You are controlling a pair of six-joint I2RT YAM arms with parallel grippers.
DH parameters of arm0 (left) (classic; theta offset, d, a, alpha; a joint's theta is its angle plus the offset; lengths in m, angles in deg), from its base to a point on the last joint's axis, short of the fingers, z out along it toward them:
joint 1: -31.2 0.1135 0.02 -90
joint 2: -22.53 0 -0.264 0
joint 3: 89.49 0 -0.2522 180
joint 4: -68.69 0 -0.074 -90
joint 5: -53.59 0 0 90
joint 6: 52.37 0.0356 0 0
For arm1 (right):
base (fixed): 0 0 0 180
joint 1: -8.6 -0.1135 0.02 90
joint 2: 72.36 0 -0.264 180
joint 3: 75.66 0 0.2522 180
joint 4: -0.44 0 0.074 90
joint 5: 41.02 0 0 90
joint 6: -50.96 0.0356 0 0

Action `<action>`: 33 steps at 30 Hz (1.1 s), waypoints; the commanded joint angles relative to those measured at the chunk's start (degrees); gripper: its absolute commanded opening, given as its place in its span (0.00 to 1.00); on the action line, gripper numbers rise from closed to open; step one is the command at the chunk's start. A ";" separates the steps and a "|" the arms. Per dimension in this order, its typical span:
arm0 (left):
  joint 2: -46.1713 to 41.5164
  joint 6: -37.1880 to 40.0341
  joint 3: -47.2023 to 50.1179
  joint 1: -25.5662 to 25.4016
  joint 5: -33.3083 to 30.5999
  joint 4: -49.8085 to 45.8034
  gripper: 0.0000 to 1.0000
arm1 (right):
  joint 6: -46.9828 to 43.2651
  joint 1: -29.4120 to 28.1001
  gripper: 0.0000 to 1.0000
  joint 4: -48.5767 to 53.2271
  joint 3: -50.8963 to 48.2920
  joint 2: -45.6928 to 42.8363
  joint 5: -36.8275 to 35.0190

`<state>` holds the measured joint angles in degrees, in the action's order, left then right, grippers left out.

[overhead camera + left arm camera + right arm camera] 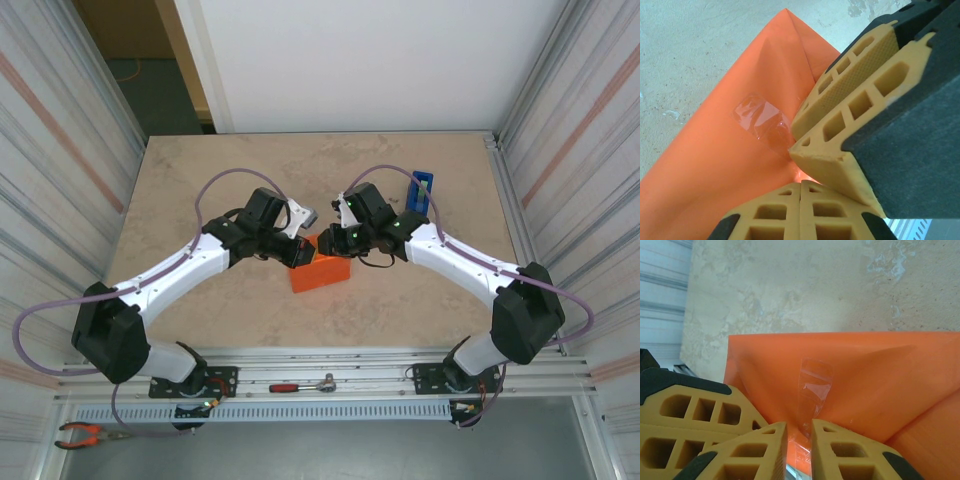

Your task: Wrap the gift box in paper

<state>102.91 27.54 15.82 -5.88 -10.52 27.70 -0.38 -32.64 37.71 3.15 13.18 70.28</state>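
Paper [322, 275]: orange, folded into a blocky parcel near the middle of the table [230, 180], tucked between my two grippers.
Left gripper [800, 186]: at the parcel's 11 o'clock edge. My pads [772, 212] are pressed flat together with no gap along the seam, and the tips sit right at the paper where its creases meet. I see nothing caught between them.
Right gripper [799, 432]: at the parcel's 12 to 1 o'clock edge. My tips stand a narrow slot apart and are planted on the paper. I cannot tell whether they nip a fold of it.
Meeting point: in my left wrist view the right fingers [860, 100] come in from 2 o'clock, and their tip lies just above my left tips, close to touching.
Tape [815, 382]: a short clear strip, wrinkled, stuck on the orange surface. Its lower end runs down to the slot between my right tips.
Dispenser [422, 192]: blue, at 2 o'clock from the parcel, apart from it and just beside my right arm.
Red-handled tool [302, 385]: on the near rail, at 6 o'clock from the parcel, between my two bases.
Pliers [85, 433]: orange grips, at 7 o'clock, outside my left base.
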 commanded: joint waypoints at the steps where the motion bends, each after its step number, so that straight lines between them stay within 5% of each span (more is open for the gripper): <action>1: 2.72 1.13 2.68 -0.37 -2.99 -3.18 0.00 | -1.92 -0.69 0.24 6.47 -0.56 1.23 0.33; 33: 3.36 1.43 2.77 -0.38 -3.29 -3.19 0.00 | 0.70 -0.32 0.33 1.74 -1.23 -0.77 5.23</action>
<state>102.56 27.58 15.82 -5.55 -10.46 26.48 -0.62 -32.29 38.32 3.68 12.94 72.20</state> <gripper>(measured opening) 0.055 0.329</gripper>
